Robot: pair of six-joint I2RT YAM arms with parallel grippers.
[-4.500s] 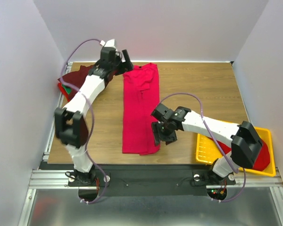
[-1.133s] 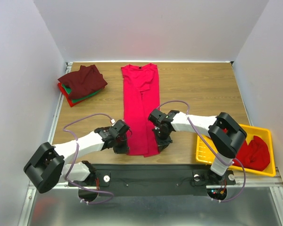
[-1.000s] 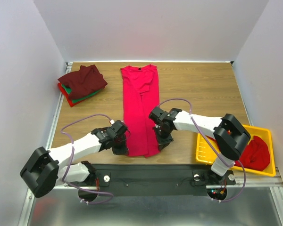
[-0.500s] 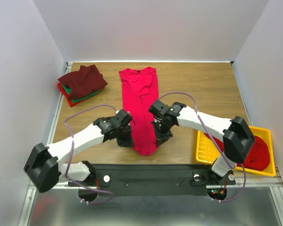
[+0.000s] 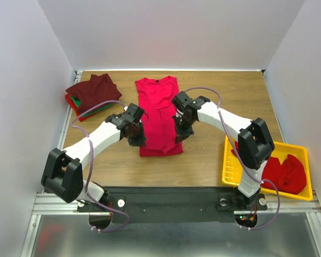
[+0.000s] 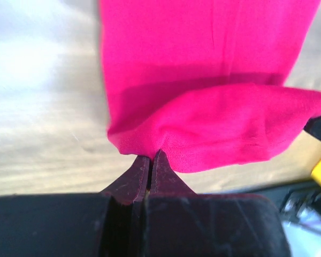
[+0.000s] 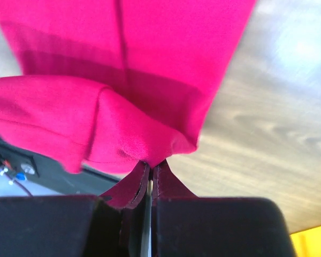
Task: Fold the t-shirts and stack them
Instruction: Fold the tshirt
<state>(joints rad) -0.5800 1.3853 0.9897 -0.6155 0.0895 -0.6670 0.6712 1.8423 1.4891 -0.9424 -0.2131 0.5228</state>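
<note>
- Top external view: a crimson t-shirt (image 5: 159, 101) lies lengthwise at the middle of the bench (image 5: 230, 101), its collar toward the far edge.
- The left end effector (image 5: 139, 141) stands at the shirt's left edge and the right end effector (image 5: 178, 135) at its right edge. Both are at the near part of the cloth, which is doubled over there.
- A folded stack (image 5: 93, 93) sits at the far left corner, well apart from the arms. It has a dark maroon shirt on top, with green and red edges showing beneath.
- A yellow tray (image 5: 231, 172) at the near right holds a crumpled red t-shirt (image 5: 283, 171).
- Left wrist view: the left end effector (image 6: 151, 163) has its fingers pressed together, pinching a corner of the crimson t-shirt (image 6: 203, 64). The held edge droops over the flat layer below.
- Right wrist view: the right end effector (image 7: 150, 170) is likewise closed, pinching the opposite corner of the crimson t-shirt (image 7: 150, 53). A raised fold hangs above the flat layer and the bench.
</note>
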